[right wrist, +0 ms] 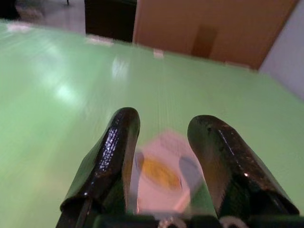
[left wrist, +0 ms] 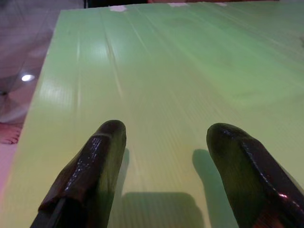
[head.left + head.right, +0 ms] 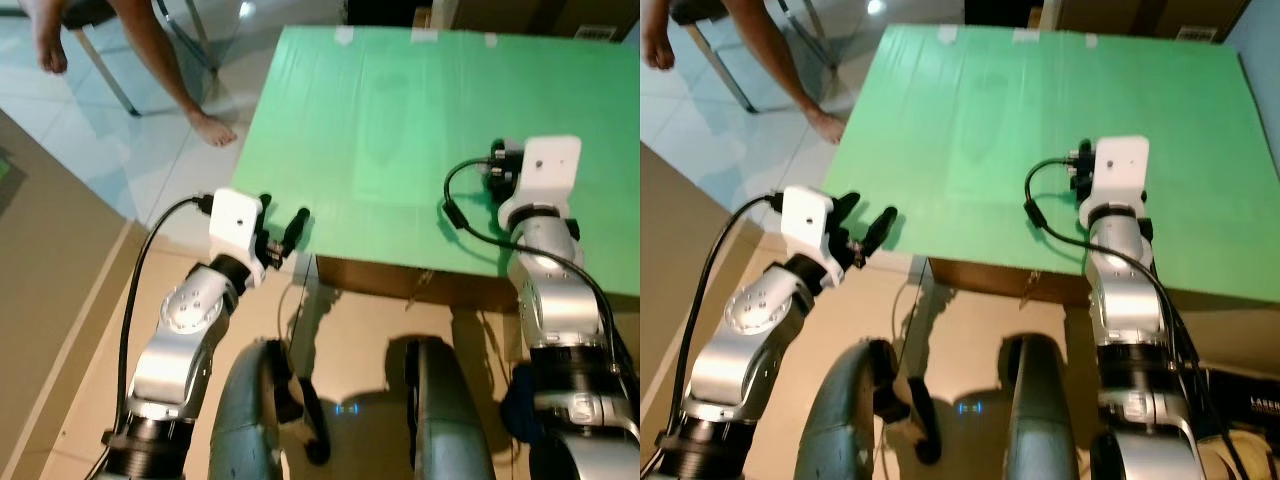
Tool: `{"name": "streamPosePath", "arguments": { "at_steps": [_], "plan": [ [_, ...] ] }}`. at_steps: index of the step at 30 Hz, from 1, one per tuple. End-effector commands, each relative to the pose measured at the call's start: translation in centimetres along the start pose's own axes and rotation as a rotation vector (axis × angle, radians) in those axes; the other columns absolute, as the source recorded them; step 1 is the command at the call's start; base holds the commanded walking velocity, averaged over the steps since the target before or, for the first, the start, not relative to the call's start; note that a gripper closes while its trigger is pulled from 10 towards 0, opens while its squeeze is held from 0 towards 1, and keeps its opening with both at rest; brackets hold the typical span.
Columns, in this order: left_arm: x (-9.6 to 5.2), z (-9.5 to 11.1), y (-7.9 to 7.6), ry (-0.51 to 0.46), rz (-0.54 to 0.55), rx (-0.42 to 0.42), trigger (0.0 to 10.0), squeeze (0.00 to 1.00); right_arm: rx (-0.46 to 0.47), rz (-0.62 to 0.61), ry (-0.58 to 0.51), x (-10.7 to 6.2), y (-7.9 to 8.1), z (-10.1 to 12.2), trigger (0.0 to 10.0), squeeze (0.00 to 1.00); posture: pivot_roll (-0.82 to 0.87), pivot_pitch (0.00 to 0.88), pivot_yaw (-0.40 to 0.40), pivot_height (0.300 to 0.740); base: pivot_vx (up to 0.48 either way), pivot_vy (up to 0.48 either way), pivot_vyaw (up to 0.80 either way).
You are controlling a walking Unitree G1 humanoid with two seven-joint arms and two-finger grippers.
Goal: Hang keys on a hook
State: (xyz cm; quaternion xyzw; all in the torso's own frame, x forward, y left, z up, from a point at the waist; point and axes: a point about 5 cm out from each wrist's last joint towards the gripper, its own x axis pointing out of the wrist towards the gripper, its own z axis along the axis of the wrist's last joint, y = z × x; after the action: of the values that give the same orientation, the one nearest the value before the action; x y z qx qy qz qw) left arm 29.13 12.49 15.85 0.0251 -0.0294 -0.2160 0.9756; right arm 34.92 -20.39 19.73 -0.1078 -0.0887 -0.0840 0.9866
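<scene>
Green sheeting covers the table (image 3: 380,120), and both arms reach over its near edge; the right gripper (image 1: 164,118) is the one that matters, well in over the sheet, its two black fingers (image 1: 109,156) standing apart with a gap between them.

In that gap, back toward the finger roots and low against the sheet, lies a pale tag with a yellow-orange centre (image 1: 161,173); I take it for the fob of the keys, though it is too blurred to be sure, and no metal key or ring can be made out. It sits straight below and between the fingers, not off to either side; one edge slips under one finger and the other finger's shadow falls across it. Its longer side seems to run roughly along the fingers, but the blur leaves that a guess. To my eye the fingers straddle it rather than pinch it.

The left gripper (image 2: 167,128) hovers at the table's near corner on its own side, fingers spread wide and holding nothing; the tag lies well apart from it, so the right arm is plainly the nearer.

No hook can be found ahead of either gripper; a person's bare foot (image 3: 212,128) rests on the tiles beyond the left gripper.
</scene>
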Motion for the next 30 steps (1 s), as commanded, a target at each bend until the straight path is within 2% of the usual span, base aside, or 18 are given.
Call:
{"name": "streamPosePath", "arguments": {
  "at_steps": [1, 5, 8, 18, 22, 30],
  "plan": [
    [-0.5, -0.1, 0.1, 0.004, 0.014, 0.009, 10.0, 0.0, 0.006, 0.001, -0.004, 0.4, -0.1, 0.0, 10.0, 0.0, -0.13, 0.275, 0.062, 0.61, 0.0, 0.0, 0.0],
    [-0.6, -0.1, 0.1, 0.005, 0.021, 0.008, 10.0, 0.0, 0.011, 0.009, 0.002, 1.5, 0.4, -0.1, 10.0, 0.0, -0.12, 0.277, 0.061, 0.61, 0.0, 0.0, 0.0],
    [-0.8, -0.1, 0.1, 0.005, 0.029, 0.009, 10.0, 0.0, 0.03, 0.018, 0.016, 1.6, 0.9, -0.6, 10.0, 0.0, -0.11, 0.284, 0.058, 0.61, 0.0, 0.0, 0.0],
    [-1.0, -0.1, 0.2, 0.01, 0.034, 0.008, 10.0, 0.0, 0.08, 0.063, 0.058, 0.6, 3.5, -2.2, 10.0, 0.0, -0.11, 0.298, 0.062, 0.61, 0.0, 0.0, 0.0],
    [-0.9, 0.1, 0.1, 0.007, 0.032, 0.006, 10.0, 0.0, 0.086, 0.076, 0.059, 0.2, 4.3, -2.1, 10.0, 0.0, -0.11, 0.3, 0.061, 0.61, 0.0, 0.0, 0.0],
    [-0.9, 0.0, -0.1, 0.009, 0.031, -0.001, 10.0, 0.0, 0.022, 0.079, 0.057, -0.3, 4.5, -2.5, 10.0, 0.0, -0.12, 0.304, 0.058, 0.61, 0.0, 0.0, 0.0]
  ]
}}
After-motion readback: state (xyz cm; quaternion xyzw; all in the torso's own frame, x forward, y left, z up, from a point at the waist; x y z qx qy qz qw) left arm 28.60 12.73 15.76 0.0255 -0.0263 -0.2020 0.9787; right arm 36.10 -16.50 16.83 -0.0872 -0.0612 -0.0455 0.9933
